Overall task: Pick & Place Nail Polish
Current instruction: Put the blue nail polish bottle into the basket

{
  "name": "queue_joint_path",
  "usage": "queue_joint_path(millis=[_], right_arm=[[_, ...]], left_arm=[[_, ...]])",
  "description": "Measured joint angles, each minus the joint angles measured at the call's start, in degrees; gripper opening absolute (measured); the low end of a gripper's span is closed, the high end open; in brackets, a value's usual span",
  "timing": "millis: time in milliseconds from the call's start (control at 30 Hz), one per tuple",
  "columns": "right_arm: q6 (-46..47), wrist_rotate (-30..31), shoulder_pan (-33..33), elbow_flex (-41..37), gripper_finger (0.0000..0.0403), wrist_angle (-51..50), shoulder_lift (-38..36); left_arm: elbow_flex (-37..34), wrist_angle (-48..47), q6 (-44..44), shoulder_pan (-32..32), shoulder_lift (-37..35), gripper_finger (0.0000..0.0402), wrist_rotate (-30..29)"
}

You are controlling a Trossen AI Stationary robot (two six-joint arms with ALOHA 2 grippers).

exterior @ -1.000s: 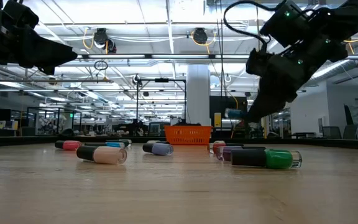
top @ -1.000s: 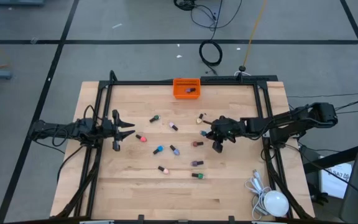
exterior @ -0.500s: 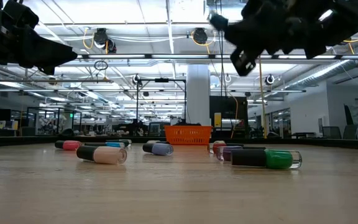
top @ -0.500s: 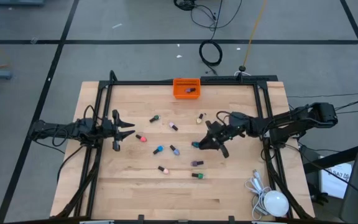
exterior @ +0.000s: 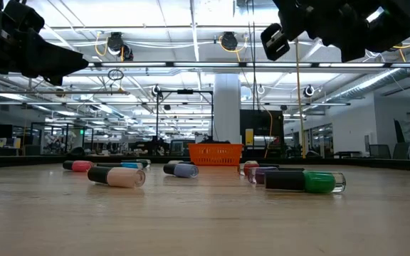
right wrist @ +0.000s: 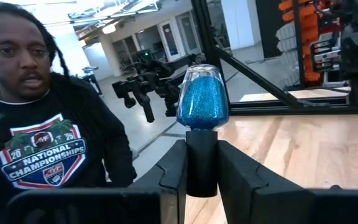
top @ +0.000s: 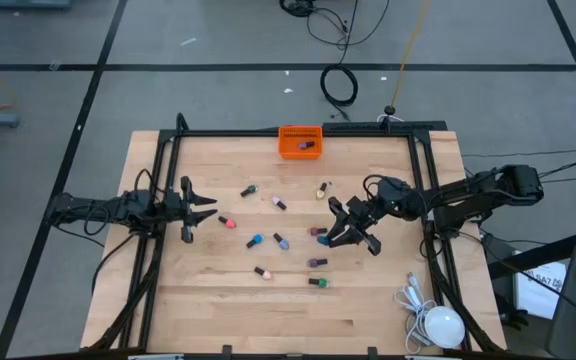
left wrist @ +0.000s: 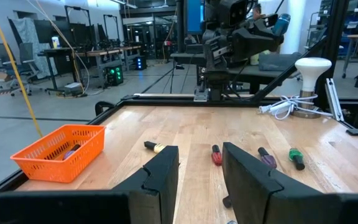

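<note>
My right gripper is above the table's middle right, shut on a blue glitter nail polish bottle. Several more bottles lie on their sides on the wood: pink, blue, lavender, purple, peach, green, brown, pale. The orange bin stands at the far edge with a purple bottle in it. My left gripper is open and empty at the table's left. My right gripper pinches the bottle's dark cap between its two fingers. The fingers lie roughly level, pointing toward the table's left. The glitter body sticks out past the fingertips, and the bottle is lifted clear of the table.
A white lamp with a coiled cable lies at the near right corner. Black frame rails run along the table's sides. A person in a black T-shirt stands beyond the table's near edge.
My right gripper has risen from the table with the blue bottle and tipped from pointing down to about level, shifting a little toward the near edge. The bottle is now lifted clear.
</note>
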Motion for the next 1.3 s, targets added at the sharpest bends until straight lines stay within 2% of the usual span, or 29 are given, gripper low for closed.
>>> queue_joint_path(millis=[400,933,1300], right_arm=[[-1.2,1.2,0.0,0.0,0.0053,-1.4,0.0],[-6.7,29.4,-0.1,0.0,0.0053,-24.0,0.0],[-7.1,37.8,-2.3,0.0,0.0053,-27.0,2.8]], left_arm=[[0.0,0.0,0.0,0.0,0.0,0.0124,0.0],[0.0,0.0,0.0,0.0,0.0,0.0124,0.0],[0.0,0.0,0.0,0.0,0.0,0.0124,0.0]])
